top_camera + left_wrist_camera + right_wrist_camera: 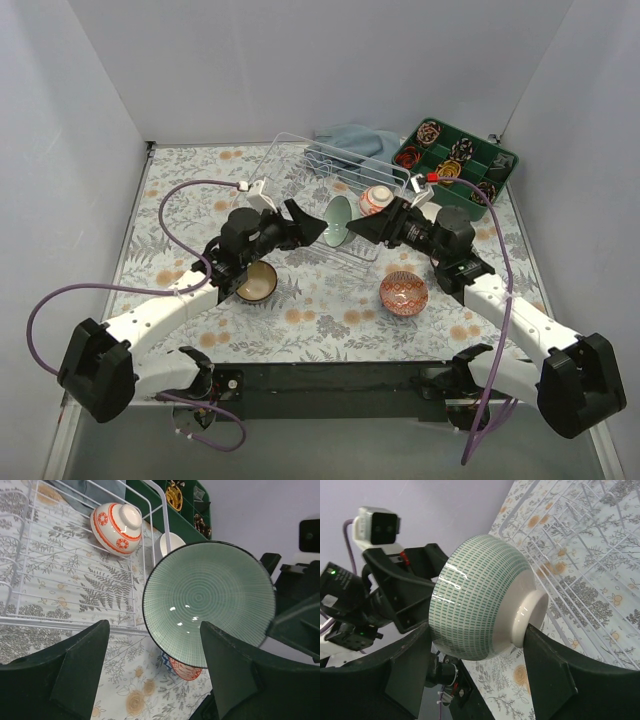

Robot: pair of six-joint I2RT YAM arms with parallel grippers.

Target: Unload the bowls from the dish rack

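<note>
Green bowl [339,221] is held on edge above the dish rack's [300,160] near side between both pincers, left [307,225] and right [368,228]; we close the left one on it next.

red patterned bowl [184,671] in plain view (on the table, front right), tray contents indistinct

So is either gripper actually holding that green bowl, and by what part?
Yes, the right gripper holds it, across rim and foot. The green bowl hangs in the air between the left gripper and right gripper, the left still open, not yet clamping it.
</note>
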